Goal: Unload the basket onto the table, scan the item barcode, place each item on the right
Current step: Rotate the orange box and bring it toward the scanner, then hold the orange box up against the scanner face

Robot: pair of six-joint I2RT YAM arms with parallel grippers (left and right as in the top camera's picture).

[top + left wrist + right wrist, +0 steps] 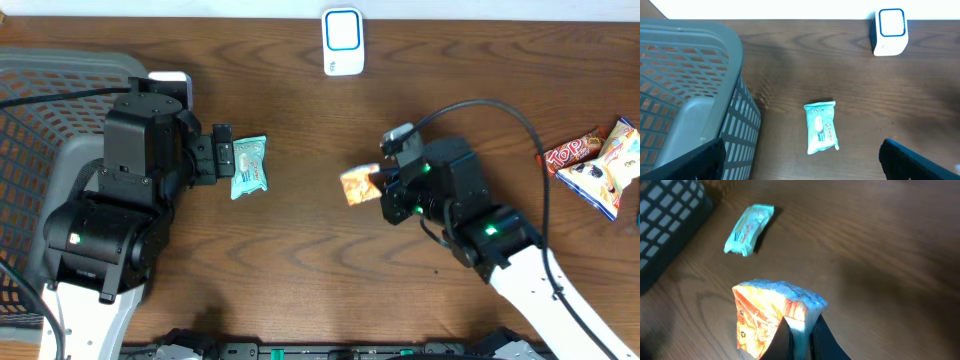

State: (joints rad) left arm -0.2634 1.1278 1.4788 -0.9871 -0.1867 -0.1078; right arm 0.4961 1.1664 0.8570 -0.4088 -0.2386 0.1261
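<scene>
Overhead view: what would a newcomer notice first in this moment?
The right gripper, near the middle of the view, is shut on an orange snack packet. To the left, the open left gripper hangs by a teal wipes pack lying beside the grey basket. The white scanner stands at the far edge.

Cam layout: one fixed top-down view, two wrist views.
Overhead looks straight down on the whole worktop (300,250). Left wrist sits high, angled down toward the far edge, left fingers (685,160) in its bottom corners. Right wrist is low and close on the orange packet (772,315), right fingers (783,342) bottom-centre. All three share the teal packet (249,166); overhead and left wrist also share the grey basket (60,65) and white scanner (342,41).
</scene>
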